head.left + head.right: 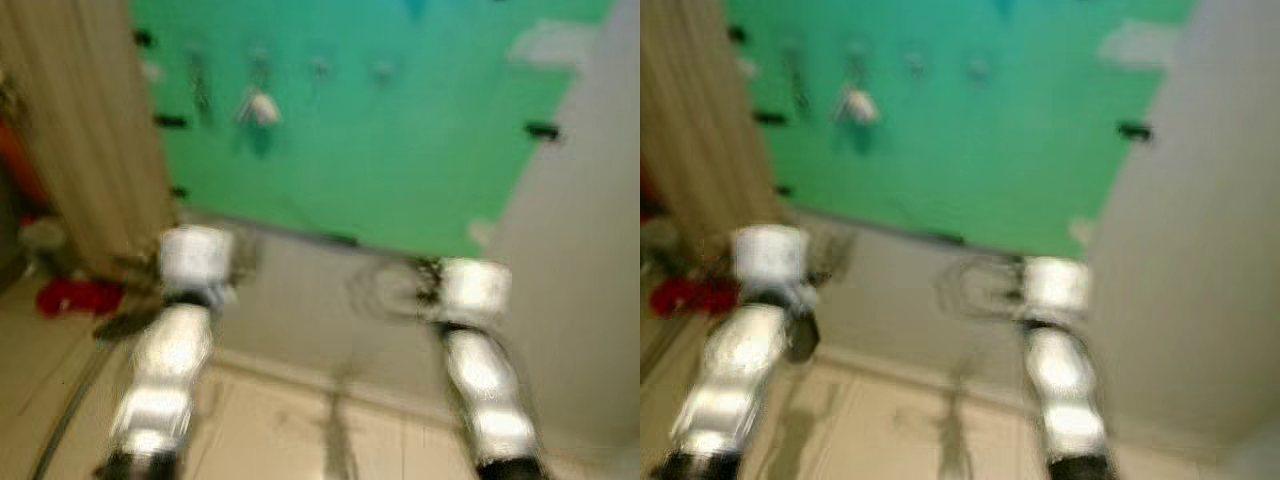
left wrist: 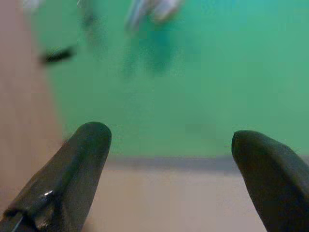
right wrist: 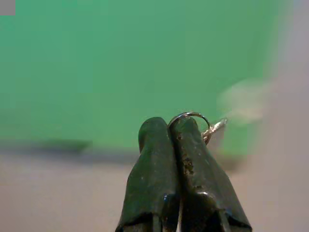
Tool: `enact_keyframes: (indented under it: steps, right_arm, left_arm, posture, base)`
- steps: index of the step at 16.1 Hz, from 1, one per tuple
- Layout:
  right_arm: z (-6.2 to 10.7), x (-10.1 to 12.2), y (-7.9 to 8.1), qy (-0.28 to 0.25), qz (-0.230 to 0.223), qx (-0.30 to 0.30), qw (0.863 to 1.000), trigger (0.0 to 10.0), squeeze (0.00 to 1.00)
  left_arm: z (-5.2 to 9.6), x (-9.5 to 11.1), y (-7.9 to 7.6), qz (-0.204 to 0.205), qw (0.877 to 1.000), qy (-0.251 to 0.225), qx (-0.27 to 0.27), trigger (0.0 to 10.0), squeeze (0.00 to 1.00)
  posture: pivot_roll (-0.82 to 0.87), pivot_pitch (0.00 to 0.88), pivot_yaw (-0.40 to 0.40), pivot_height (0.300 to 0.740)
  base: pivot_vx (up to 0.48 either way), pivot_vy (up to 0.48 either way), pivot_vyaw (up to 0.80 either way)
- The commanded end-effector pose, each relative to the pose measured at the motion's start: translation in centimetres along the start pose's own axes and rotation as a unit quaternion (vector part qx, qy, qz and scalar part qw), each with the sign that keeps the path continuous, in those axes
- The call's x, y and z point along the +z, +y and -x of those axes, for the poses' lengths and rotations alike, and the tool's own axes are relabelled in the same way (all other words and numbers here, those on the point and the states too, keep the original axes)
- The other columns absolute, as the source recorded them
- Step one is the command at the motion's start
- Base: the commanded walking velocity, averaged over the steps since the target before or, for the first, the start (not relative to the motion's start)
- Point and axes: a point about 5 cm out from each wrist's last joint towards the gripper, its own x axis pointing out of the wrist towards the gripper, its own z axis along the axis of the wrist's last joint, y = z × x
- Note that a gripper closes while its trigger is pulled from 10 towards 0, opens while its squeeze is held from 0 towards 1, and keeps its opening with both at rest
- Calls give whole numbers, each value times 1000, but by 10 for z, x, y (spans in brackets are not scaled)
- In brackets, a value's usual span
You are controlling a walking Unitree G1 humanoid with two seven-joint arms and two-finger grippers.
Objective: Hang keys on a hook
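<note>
**Green board ahead, keys pinched in my right gripper**

Green board (image 1: 400,150) on the wall carries a row of hooks (image 1: 320,68) near its top, and I am facing it with both arms raised, the head views smeared. I judge this the approach step: the keys are in hand but not yet hung.

My right gripper (image 3: 170,128) has its fingers pressed together on the keys (image 3: 195,121); a thin metal ring arcs over the fingertips and a bit of key pokes out beside them, in front of the board's lower part. In the head view the ring is lost in the blur near the right wrist, well below the hooks.

My left gripper (image 2: 171,140) is spread wide with nothing between its fingers, pointing at the board.

One hook towards the left already bears a pale hanging thing (image 1: 258,108); the hooks to its right look bare, though blur keeps me from being sure.

Next, I reckon, the right arm must lift towards a bare hook, bring the ring's opening level with the tip, and slip it over before letting go. I would want a steadier view first.

No writing, brand or label can be read anywhere.
</note>
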Motion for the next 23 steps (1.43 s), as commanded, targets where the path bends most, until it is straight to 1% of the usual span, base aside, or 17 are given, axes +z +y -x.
enact_keyframes:
  steps: [1,2,3,4,5,6,7,9,12,13,14,15,17,18,19,21,23]
  right_arm:
    - [2,13,0,-31,0,-24,999,10000,0]
    - [5,7,1,-16,12,-14,1000,10000,0]
    - [7,-2,4,2,17,-1,1000,10000,0]
    - [8,-7,5,11,13,7,1000,10000,0]
    - [6,-4,12,7,12,19,1000,10000,0]
    - [2,3,19,-6,15,32,999,10000,0]
    - [0,7,21,-14,21,40,999,10000,0]
    - [-11,20,23,-34,19,46,998,10000,0]
    - [-16,21,24,-31,24,48,998,10000,12]
    - [-16,21,23,-31,24,47,998,10000,8]
    - [-15,22,24,-33,26,53,998,10000,0]
    - [-15,22,25,-34,27,55,998,10000,0]
    - [-15,22,24,-34,28,56,997,10000,0]
    - [-15,23,24,-37,30,55,997,10000,0]
    - [-15,22,23,-32,38,54,997,10000,0]
    - [-15,21,25,-29,34,54,998,10000,8]
    - [-14,24,27,-42,44,62,996,10000,4]
  left_arm:
    - [5,-1,10,-21,1000,7,-5,10000,0]
    - [6,-3,9,-24,1000,14,-12,10000,0]
    - [8,-4,7,-1,1000,14,-21,10000,0]
    - [10,-5,5,16,999,11,-30,10000,0]
    - [8,-4,7,20,999,13,-27,10000,0]
    - [5,-3,7,15,999,8,-31,10000,0]
    - [4,-2,5,11,999,6,-35,10000,0]
    - [-5,3,2,10,998,-3,-57,10000,0]
    - [-11,3,2,9,998,-2,-54,10000,0]
    - [-12,3,1,2,999,-3,-48,10000,0]
    - [-15,0,-1,-21,999,9,-38,10000,0]
    - [-15,-1,-1,-14,999,13,-35,10000,0]
    - [-15,2,-7,-7,999,-1,-47,10000,0]
    - [-15,4,-9,8,998,-9,-55,10000,0]
    - [-15,5,-8,17,998,-12,-55,10000,0]
    - [-17,6,-7,21,998,-19,-48,10000,0]
    - [-17,11,-7,25,998,-33,-40,10000,0]
  posture:
    - [17,0,-49,740]
    - [23,0,-45,740]
    - [25,0,-39,740]
    - [27,0,-38,740]
    - [24,0,-35,740]
    - [23,0,-34,740]
    - [19,0,-33,740]
    - [15,0,-30,740]
    - [3,0,-26,740]
    - [-1,0,-26,740]
    - [-5,0,-24,740]
    - [-6,0,-23,740]
    - [-14,0,-24,740]
    - [-16,0,-23,740]
    - [-18,0,-20,740]
    - [-24,0,-16,740]
    - [-25,0,-16,740]
  base:
    - [0,0,0]
    - [0,0,0]
    - [0,0,0]
    - [0,337,0]
    - [0,480,0]
    - [0,480,0]
    - [0,480,0]
    - [0,465,0]
    - [0,461,-800]
    - [0,461,0]
    - [0,0,0]
    - [0,0,0]
    - [0,0,0]
    - [251,0,0]
    - [454,0,0]
    - [448,0,-800]
    - [442,0,0]
